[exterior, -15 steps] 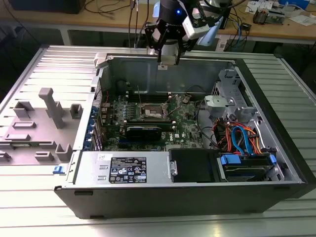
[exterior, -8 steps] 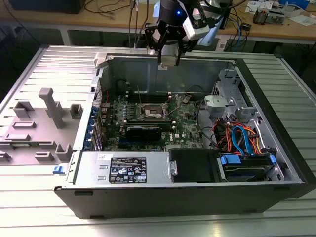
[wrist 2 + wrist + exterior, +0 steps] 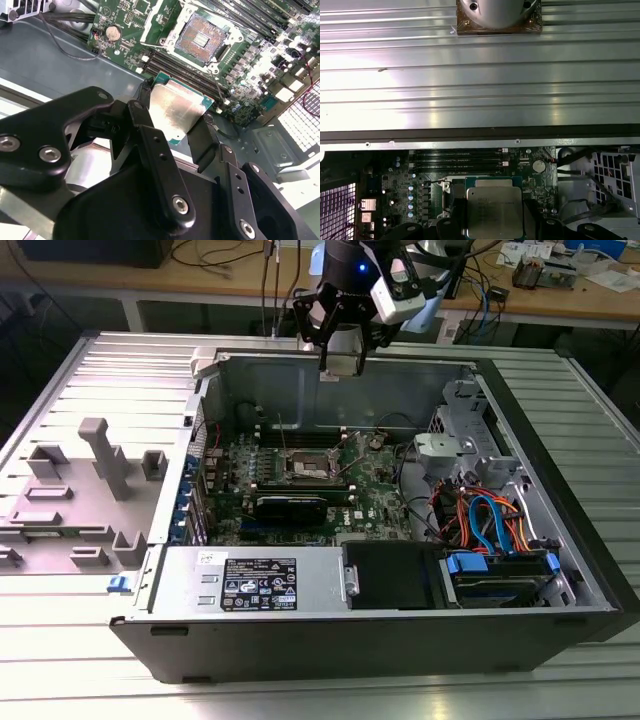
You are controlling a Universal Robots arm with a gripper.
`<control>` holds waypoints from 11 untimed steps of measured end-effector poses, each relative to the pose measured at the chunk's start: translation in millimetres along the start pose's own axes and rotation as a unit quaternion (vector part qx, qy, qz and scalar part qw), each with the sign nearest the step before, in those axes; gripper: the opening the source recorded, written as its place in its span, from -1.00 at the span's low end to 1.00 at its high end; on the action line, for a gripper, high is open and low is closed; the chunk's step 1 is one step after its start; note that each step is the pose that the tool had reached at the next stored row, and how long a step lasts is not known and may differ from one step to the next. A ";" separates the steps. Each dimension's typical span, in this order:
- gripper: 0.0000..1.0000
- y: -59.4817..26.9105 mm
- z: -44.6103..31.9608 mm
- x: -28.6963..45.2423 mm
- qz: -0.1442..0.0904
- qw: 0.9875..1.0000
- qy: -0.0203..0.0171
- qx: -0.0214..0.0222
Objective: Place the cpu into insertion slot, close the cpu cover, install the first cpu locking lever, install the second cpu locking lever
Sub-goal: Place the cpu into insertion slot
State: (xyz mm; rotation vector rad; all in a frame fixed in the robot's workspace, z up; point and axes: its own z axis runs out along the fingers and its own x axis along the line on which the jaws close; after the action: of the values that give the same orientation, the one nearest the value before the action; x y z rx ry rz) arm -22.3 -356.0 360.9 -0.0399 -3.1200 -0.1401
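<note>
One claw [image 3: 341, 358] holds one cpu above an open computer case [image 3: 330, 640].

In both wrist views the claw [image 3: 176, 104] [image 3: 492, 227] is clamped on a single cpu [image 3: 172, 107] [image 3: 494, 212], a flat square chip with a silver-grey top. Its two black fingers [image 3: 145, 100] press on opposite edges of the chip. In the exterior view the claw hangs over the case's far wall. Below the claw lies one green motherboard [image 3: 375, 495]. On it sits one insertion slot [image 3: 312, 472] [image 3: 204, 35], well apart from the held chip, with its dark centre uncovered. In the first wrist view, four long black memory slots [image 3: 455, 160] run side by side below the claw. One round coin battery [image 3: 113, 33] [image 3: 538, 165] sits to one side of the cpu.
</note>
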 end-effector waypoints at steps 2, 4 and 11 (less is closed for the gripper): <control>0.08 -0.8 -0.1 -0.1 0.000 1.000 0.000 0.000; 0.08 -2.1 -0.1 -0.1 0.000 1.000 0.000 0.000; 0.08 -4.0 -0.2 -0.2 0.005 1.000 0.000 0.000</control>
State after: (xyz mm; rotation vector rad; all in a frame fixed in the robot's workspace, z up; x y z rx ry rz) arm -22.2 -360.0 360.7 -0.0545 -3.1202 -0.1400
